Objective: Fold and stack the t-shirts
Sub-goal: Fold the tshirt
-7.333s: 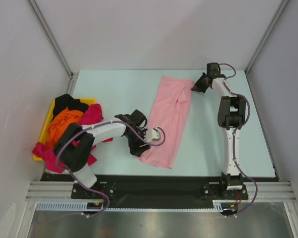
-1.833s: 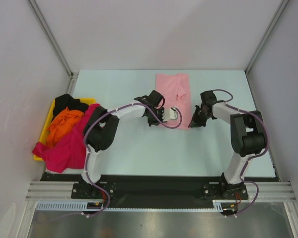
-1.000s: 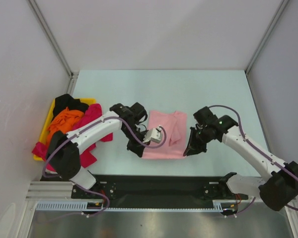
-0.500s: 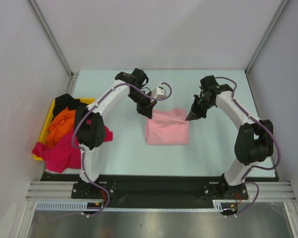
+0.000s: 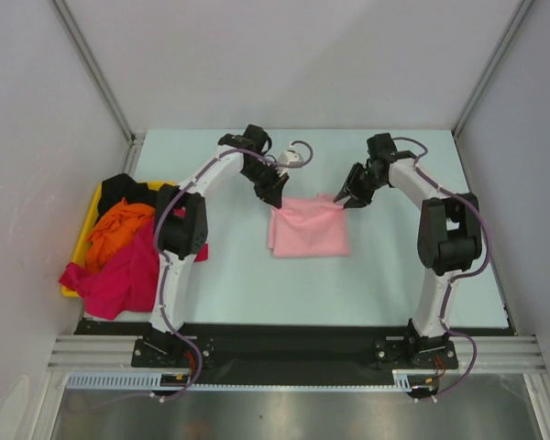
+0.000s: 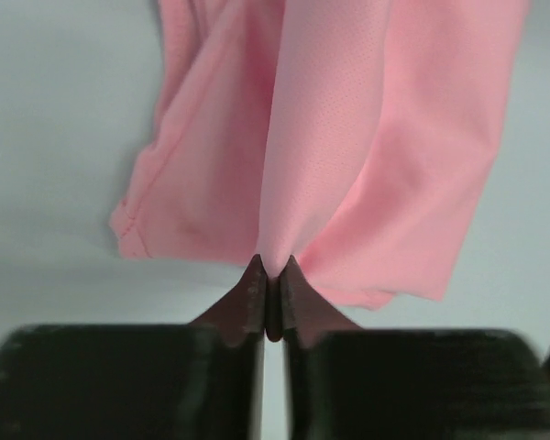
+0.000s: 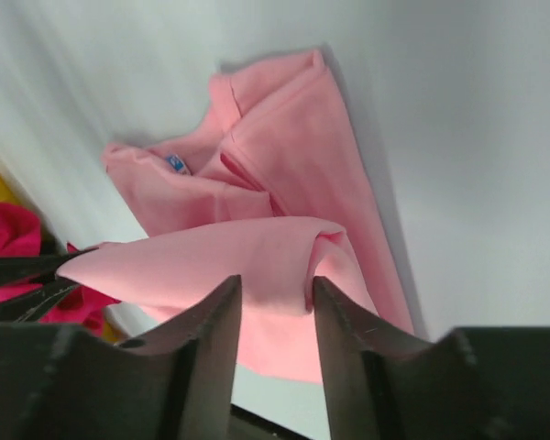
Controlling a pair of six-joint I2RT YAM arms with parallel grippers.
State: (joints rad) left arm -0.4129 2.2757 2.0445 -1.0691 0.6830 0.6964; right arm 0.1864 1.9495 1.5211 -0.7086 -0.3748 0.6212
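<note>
The light pink t-shirt (image 5: 310, 231) lies folded into a rough square in the middle of the table. My left gripper (image 5: 275, 199) is at its far left corner, shut on a pinch of pink cloth (image 6: 348, 137) and lifting it; the fingertips (image 6: 271, 270) meet on the fabric. My right gripper (image 5: 341, 202) is at the far right corner. Its jaws (image 7: 275, 289) stand apart with a raised fold of the pink shirt (image 7: 284, 156) lying between them. The magenta-red (image 5: 119, 275), orange (image 5: 119, 227) and black (image 5: 128, 190) t-shirts lie heaped at the left.
A yellow tray (image 5: 82, 240) under the heap sits by the left wall. Both arms reach across the far half of the table. Enclosure walls close the back and both sides.
The long pink shirt has been folded in half into a square. In the last half second both grippers moved slightly farther back at its far corners, and that edge is raised.
</note>
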